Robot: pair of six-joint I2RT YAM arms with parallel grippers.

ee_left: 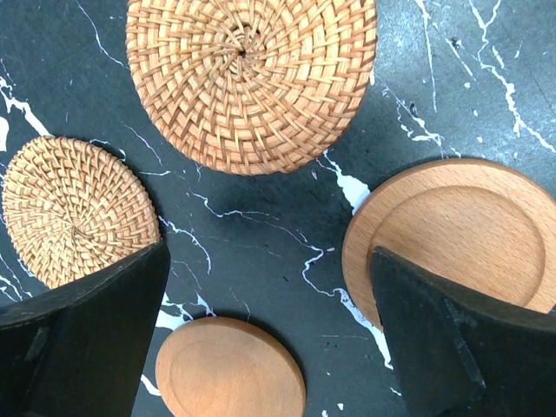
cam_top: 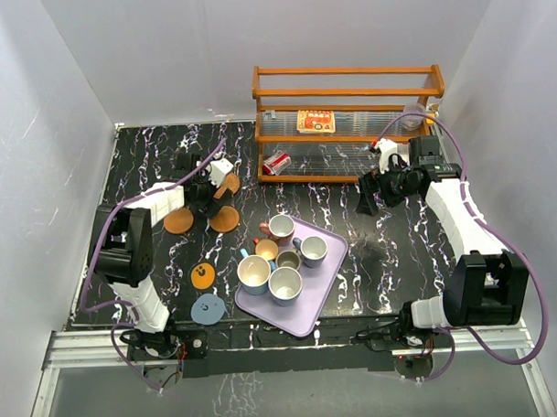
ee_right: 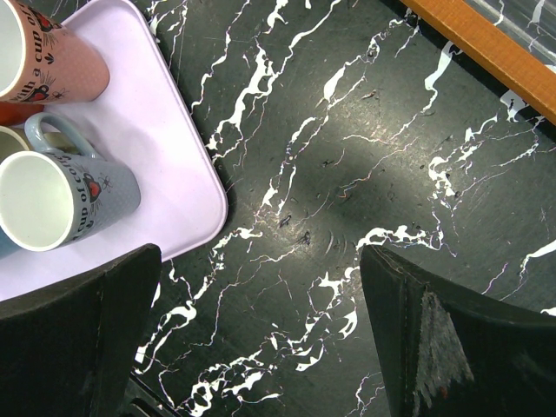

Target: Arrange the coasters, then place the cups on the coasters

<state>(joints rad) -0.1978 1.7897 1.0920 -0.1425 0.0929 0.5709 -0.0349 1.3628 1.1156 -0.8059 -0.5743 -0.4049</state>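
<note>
Cups point(cam_top: 284, 285) on lilac tray point(cam_top: 311, 310), rack point(cam_top: 347, 71) behind

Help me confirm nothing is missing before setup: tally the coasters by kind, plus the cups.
Woven rattan coasters: 2
Plain wooden coasters: 2
Orange dotted coaster: 1
Grey-blue coaster: 1
Cups: 6
Total: 12

The table point(cam_top: 381, 251) is black with white marble veins; the tray point(ee_right: 165, 148) is plain lilac. The rattan coasters point(ee_left: 248, 78) show a tan weave.
</note>
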